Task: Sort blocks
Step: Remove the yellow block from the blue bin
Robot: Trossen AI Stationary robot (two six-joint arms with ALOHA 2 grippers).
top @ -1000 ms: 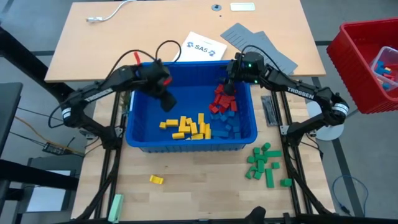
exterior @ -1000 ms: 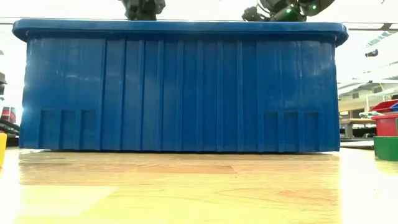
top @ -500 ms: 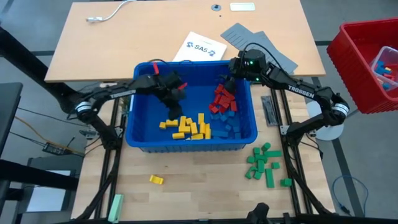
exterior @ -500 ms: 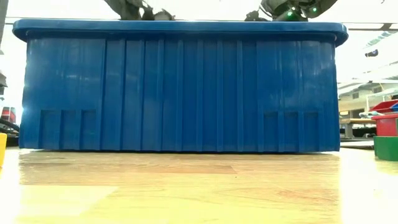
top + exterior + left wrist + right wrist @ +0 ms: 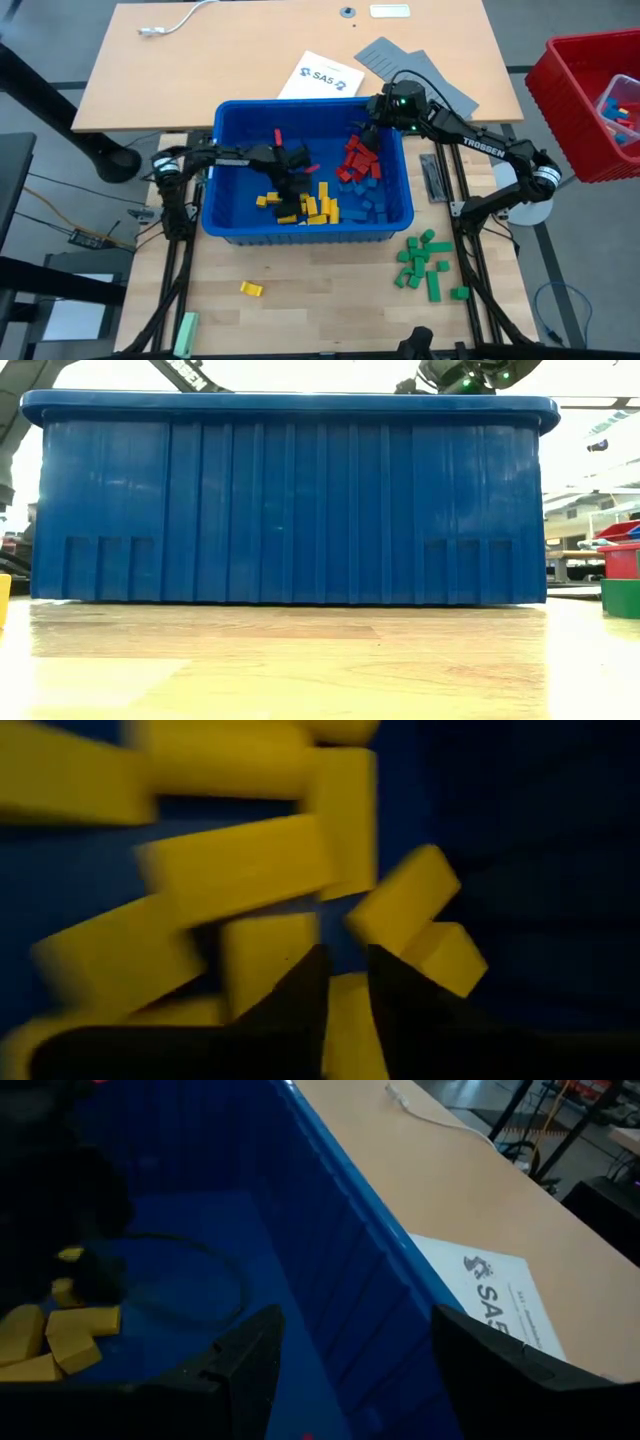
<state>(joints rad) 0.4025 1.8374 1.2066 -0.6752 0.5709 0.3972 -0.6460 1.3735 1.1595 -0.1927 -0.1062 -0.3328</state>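
Swept across and down over the last second with the left gripper (image 5: 290,196), from the 11 o'clock part of the blue bin (image 5: 209,215) into the yellow blocks (image 5: 318,206) heaped near its 6 o'clock wall. Narrowed on the way, too. From the wrist, still closing and moving down over the yellow blocks (image 5: 350,1020), with none gripped yet. Reads as a grasp not yet made, its firmness unproven until lifted. No such change with the right gripper (image 5: 366,128): parked as before at the bin's 1 o'clock, above the red blocks (image 5: 357,160), spread wide and holding nothing. As for the task, well along by colour. Yellow gathered at 6 o'clock in the bin, red at 1 o'clock, blue blocks (image 5: 372,205) at 4 o'clock, and green blocks (image 5: 424,262) already out on the table (image 5: 330,300), off the bin's 5 o'clock corner. One lone yellow block (image 5: 251,289) lying on the table at the bin's 7 o'clock, well apart from the rest. Probably marks where a brick belongs once pinched. Next, most likely a grip on one brick, then a straight lift clear of the crowded neighbours, since snagging one could scatter the pile.
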